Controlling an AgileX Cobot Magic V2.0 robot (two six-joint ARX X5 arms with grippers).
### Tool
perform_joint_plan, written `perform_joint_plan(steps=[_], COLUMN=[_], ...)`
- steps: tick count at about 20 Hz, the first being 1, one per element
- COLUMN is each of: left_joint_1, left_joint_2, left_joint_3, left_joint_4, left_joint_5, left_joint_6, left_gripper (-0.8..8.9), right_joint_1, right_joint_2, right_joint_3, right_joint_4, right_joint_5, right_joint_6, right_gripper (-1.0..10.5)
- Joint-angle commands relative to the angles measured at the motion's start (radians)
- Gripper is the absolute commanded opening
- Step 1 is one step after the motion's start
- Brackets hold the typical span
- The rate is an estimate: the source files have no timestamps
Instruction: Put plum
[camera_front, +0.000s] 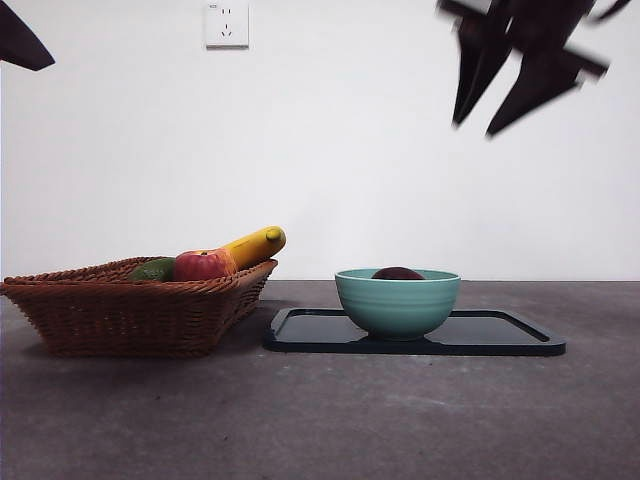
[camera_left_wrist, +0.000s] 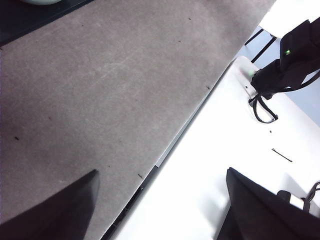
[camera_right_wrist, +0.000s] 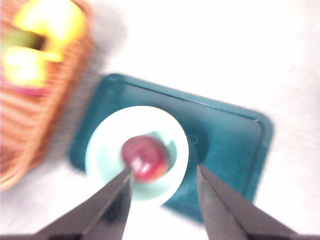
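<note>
right pincer (camera_front: 478, 118) agape high over plum (camera_front: 398, 273) in bowl (camera_front: 397, 303); basket (camera_front: 130, 315) beside tray (camera_front: 500, 335).

1 plum (camera_front: 398, 273) is counted, lying in 1 green bowl (camera_front: 397, 303), which is set on 1 dark tray (camera_front: 500, 335). 1 wicker basket (camera_front: 130, 318) is seen, and in it 1 banana (camera_front: 256, 245), 1 red apple (camera_front: 203, 266) and 1 green fruit (camera_front: 153, 270). 2 grippers are counted: the right gripper (camera_right_wrist: 162, 172) and the left gripper (camera_left_wrist: 160, 175).

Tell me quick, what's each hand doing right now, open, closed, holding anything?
Left hand: open, empty, waiting near the table edge.
Right hand: open, empty, high above the plum in the green bowl.
</note>
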Motion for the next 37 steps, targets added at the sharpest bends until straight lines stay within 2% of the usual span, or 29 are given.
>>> perform_joint_plan(steps=[1, 7, 12, 16, 37], left_joint_1=[-0.006, -0.006, -0.006, -0.006, -0.006], left_joint_2=[0.006, 0.006, 0.006, 0.006, 0.006], left_joint_3=[0.009, 0.009, 0.009, 0.009, 0.009], left_joint_4=[0.013, 0.028, 0.028, 0.028, 0.038], left_joint_5=[0.005, 0.005, 0.005, 0.005, 0.005], left_joint_6=[0.016, 0.017, 0.019, 0.019, 0.012], left_gripper=[4.06, 4.06, 4.06, 4.06, 4.05], right_joint_1=[0.008, 0.056, 0.128, 0.158, 0.159], right_joint_2=[-0.091, -0.388, -0.627, -0.737, -0.770], right_joint_3=[0.021, -0.166, -0.386, -0.489, -0.518], right_joint_4=[-0.077, -0.121, -0.122, -0.121, -0.123], right_joint_5=[-0.002, -0.011, -0.082, -0.122, -0.133], right_joint_6=[-0.044, -0.053, -0.045, -0.033, -0.018], right_gripper=[2.0, 2.0, 2.0, 2.0, 2.0])
